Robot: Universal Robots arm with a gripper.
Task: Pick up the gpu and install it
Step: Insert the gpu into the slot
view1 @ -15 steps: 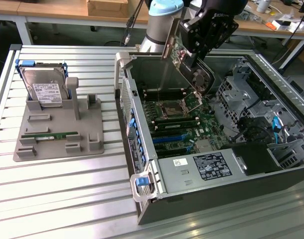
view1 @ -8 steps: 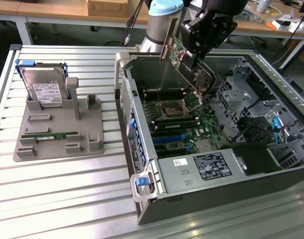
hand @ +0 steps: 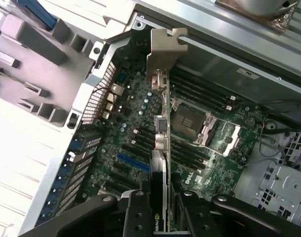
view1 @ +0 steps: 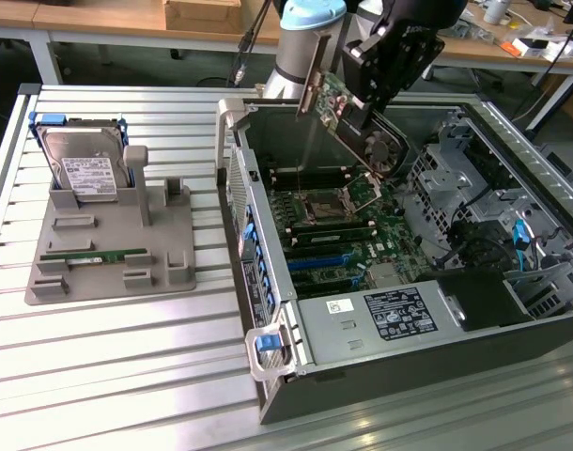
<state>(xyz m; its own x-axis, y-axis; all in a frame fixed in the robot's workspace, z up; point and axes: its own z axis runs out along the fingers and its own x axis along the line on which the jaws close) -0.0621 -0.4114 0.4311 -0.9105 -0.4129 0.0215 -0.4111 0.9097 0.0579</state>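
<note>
While the pincer (view1: pixel 363 115) pinches the one gpu (view1: pixel 335 105) tilted above the motherboard (view1: pixel 333 235) in the open case (view1: pixel 268 310), one hard drive (view1: pixel 85 169) and one memory stick (view1: pixel 94 255) sit on the grey holder (view1: pixel 164 244); pincer covers part of the card.

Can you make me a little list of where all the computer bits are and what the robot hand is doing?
hand: closed on the gpu
gpu: held up in the air, tilted, over the motherboard, not in a slot yet
computer case: open on top
hard drive: standing in the grey holder, on the exterior view's left
memory stick: lying flat on the same holder
</note>
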